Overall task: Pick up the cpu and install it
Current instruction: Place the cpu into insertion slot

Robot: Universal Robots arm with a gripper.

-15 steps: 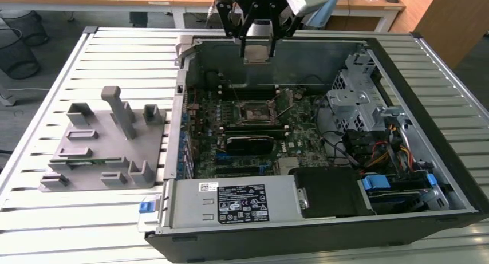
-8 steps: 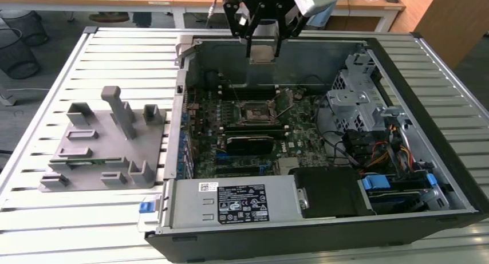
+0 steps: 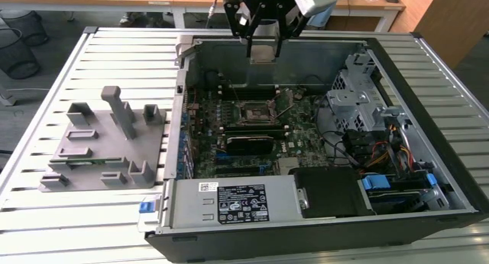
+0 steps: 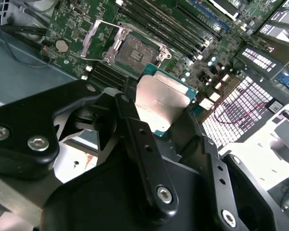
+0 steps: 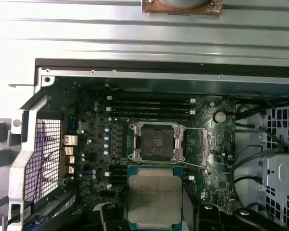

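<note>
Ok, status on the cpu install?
Gripper shut on the cpu, above the open case. Socket open and empty, cpu not seated. Nothing seen between them.

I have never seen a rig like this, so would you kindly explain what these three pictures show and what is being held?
This is one robot arm working over an opened computer case that lies on a slatted table. The exterior view comes from a camera off the arm and takes in the whole scene. Both wrist views come from cameras riding on the arm, looking past its tool at the motherboard. The tool, the black grasping part at the arm's end, is shut on the cpu, a small flat square chip with a silver top, held in the air over the case. In the first wrist view the dark square socket on the board is empty. At the exterior view's left a grey plastic fixture stands on the table.
</note>
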